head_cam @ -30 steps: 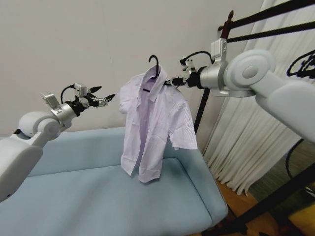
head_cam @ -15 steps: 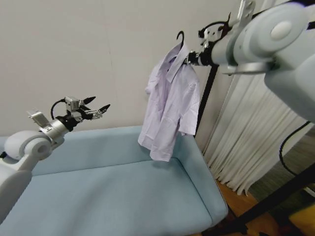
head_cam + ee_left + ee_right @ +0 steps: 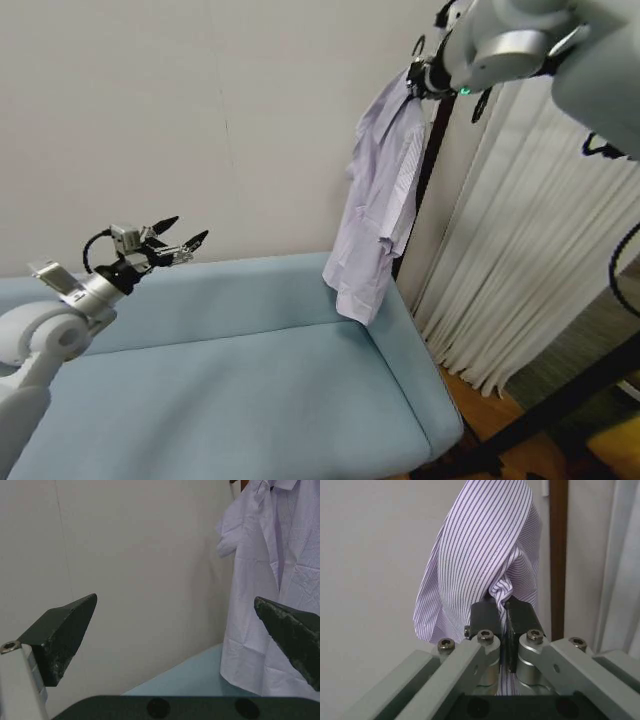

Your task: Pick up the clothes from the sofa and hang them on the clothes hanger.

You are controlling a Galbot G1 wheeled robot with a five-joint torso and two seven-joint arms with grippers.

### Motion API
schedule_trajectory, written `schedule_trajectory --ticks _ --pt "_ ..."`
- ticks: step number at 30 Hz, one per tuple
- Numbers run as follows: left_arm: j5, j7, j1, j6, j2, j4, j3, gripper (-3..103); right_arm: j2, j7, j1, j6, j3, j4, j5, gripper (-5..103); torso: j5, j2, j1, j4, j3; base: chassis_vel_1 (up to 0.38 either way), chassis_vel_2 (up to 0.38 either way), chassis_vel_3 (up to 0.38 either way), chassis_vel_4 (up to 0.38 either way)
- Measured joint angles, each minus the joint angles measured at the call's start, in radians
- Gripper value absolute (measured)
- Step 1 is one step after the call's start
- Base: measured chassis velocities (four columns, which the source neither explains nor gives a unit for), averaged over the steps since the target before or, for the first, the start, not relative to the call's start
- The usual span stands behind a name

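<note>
The right pincer point(image 3: 416, 78), raised high beside the rack post point(image 3: 558, 555), is clamped on a bunched fold of the striped shirt point(image 3: 378, 200) — which dangles with its hem near the blue sofa's point(image 3: 250, 400) backrest — while the left pincer point(image 3: 188, 230) hovers above the sofa, fingers apart.

Illumination is soft and even; the wall point(image 3: 200, 120) carries no hard shadow or glare. In the head view, the curtain point(image 3: 520, 260) at 3 o'clock shows its folds without motion blur, unlike my right arm point(image 3: 540, 40) at 1 o'clock, where a green indicator lamp point(image 3: 466, 90) glows. On my left gripper point(image 3: 175, 599), the fingers point(image 3: 60, 635) read as dark matte wedges. The shirt point(image 3: 485, 545) stripes stay crisp at my right gripper point(image 3: 503, 606).
</note>
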Motion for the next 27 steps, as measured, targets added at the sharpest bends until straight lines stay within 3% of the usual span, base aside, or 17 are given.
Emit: schedule_trajectory --ticks 8,10,19,22,24,27 --pt "0.011 0.002 0.006 -0.001 -0.059 0.001 -0.014 100 0.118 0.03 0.087 0.021 -0.097 -0.198 0.019 2 -0.0005 0.0 0.0 0.0 0.0 0.0 0.0 0.0 0.0" --pt "0.022 -0.017 -0.011 0.006 -0.104 -0.007 -0.003 100 0.179 0.035 0.089 0.023 -0.126 -0.302 0.021 2 -0.0006 0.0 0.0 0.0002 0.0 0.0 0.0 0.0 0.0" --pt "0.049 -0.024 -0.018 0.017 -0.167 -0.015 0.01 100 0.27 0.027 -0.002 0.028 -0.113 -0.552 -0.029 2 -0.0001 0.0 0.0 0.0 0.0 0.0 0.0 0.0 0.0" --pt "0.067 -0.013 -0.016 0.015 -0.184 -0.001 0.016 100 0.316 -0.019 -0.07 0.006 -0.078 -0.71 -0.115 2 0.0 0.0 0.0 0.0001 0.0 0.0 0.0 0.0 0.0" --pt "0.069 -0.011 -0.016 0.014 -0.185 0.001 0.017 100 0.321 -0.025 -0.076 0.003 -0.072 -0.727 -0.127 2 0.0 0.0 0.0 0.0002 0.0 0.0 0.0 0.0 0.0" --pt "0.078 -0.004 -0.031 0.008 -0.186 0.022 0.032 100 0.361 -0.104 -0.121 -0.038 -0.012 -0.89 -0.262 2 -0.0002 0.0 0.0 0.0001 0.0 0.0 0.0 0.0 0.0"
